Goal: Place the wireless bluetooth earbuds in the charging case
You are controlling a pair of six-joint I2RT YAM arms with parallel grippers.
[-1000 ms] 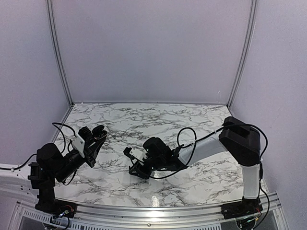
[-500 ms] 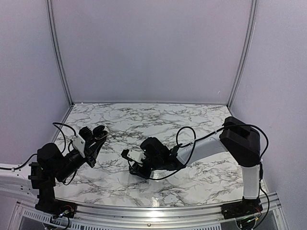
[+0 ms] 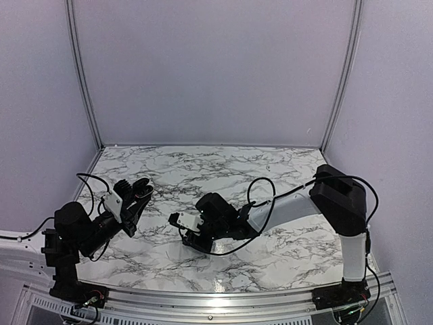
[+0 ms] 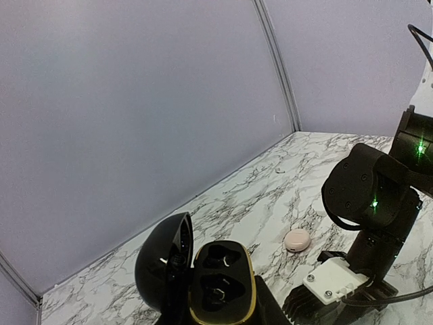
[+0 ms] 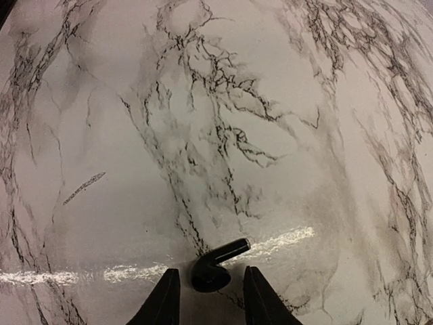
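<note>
Judging from this, the job is barely underway. The black, gold-rimmed clamshell charging case (image 4: 216, 288) sits open at the near left, the left fingers (image 3: 133, 200) closed on it, its hollows too dark to read. One tiny black curved earbud (image 5: 215, 269) lies on the marble worktop (image 5: 270, 135), centre-near. The right fingers (image 5: 166, 301) stand narrowly parted either side, not pinching. The other earbud isn't visible.

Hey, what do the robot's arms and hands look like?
Both arms are black with rounded joints. The right arm has a pale grey link, a boxy black elbow, small green lights and looping black cables. Its hand has tapered black fingers and a white screwed plate. The left arm carries a white block.
</note>
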